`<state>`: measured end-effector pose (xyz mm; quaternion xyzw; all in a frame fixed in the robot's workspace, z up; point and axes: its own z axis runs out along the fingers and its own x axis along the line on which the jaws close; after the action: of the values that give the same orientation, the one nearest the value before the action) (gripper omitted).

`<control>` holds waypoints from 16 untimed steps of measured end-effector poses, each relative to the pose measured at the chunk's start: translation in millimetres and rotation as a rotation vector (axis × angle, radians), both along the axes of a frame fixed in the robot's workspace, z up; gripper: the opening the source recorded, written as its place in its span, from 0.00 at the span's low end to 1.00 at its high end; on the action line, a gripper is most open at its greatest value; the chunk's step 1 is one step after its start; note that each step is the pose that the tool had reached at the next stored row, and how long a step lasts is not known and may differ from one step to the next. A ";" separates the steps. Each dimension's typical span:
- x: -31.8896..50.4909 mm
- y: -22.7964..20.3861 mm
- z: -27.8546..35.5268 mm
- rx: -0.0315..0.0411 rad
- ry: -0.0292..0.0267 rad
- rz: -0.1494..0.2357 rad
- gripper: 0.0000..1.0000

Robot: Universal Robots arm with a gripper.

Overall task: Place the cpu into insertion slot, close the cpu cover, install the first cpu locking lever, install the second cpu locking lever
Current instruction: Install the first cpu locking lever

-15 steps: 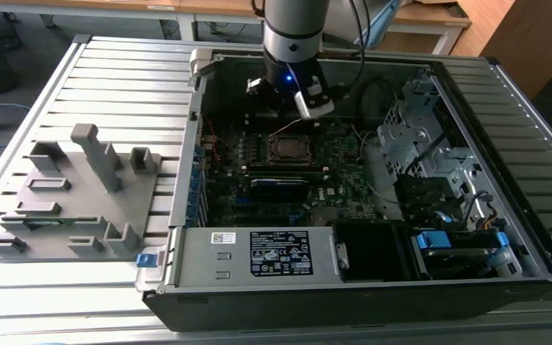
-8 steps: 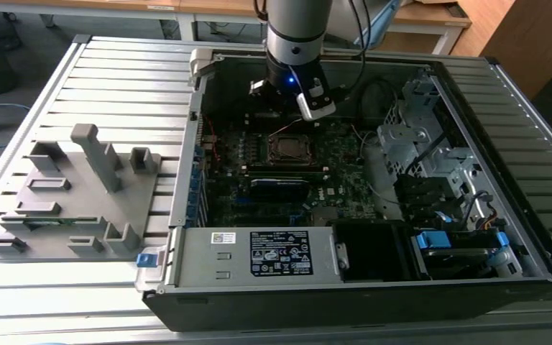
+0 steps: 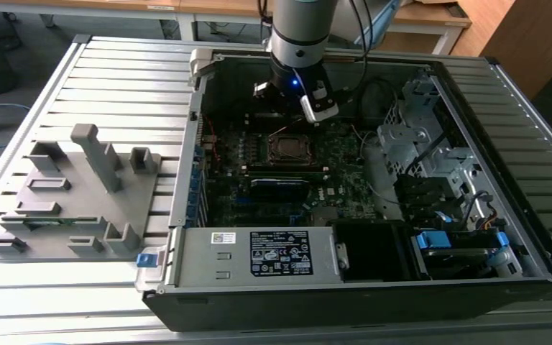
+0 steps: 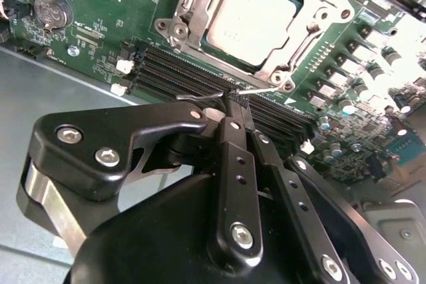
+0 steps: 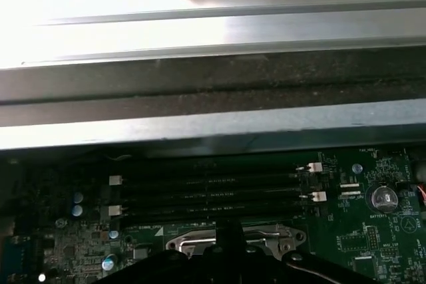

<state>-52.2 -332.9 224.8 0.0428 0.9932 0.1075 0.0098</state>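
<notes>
1. Computer case [image 3: 353, 305] is lying open beneath me, with its motherboard [image 4: 100, 28] facing up.
2. I am hanging my gripper [image 4: 234, 102] low over the memory slots [image 4: 180, 71], fingers pressed together and seemingly pinching a thin wire locking lever [image 4: 196, 96].
3. The insertion slot [image 3: 289, 147] is sitting just beyond my fingertips, with the cpu cover [image 4: 276, 66] lying flat over it.
4. The cpu [image 4: 249, 18] is resting seated inside, showing through the cover's cut-out.
5. The lever is running crosswise to my fingers, angled away from the slot's corner, out over the memory slots.
</notes>
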 end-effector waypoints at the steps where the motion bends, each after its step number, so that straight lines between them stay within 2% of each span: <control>1: 0.6 0.1 -0.3 -0.0001 0.0000 -0.001 0.11; 8: 1.5 0.2 -0.9 0.0000 -0.0001 -0.001 0.11; 13: 3.0 0.2 -5.3 -0.0001 -0.0002 -0.003 0.11; 16: 5.5 0.5 -7.3 -0.0001 -0.0001 -0.019 0.11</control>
<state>-46.7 -332.4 217.5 0.0524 0.9928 0.1073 0.0109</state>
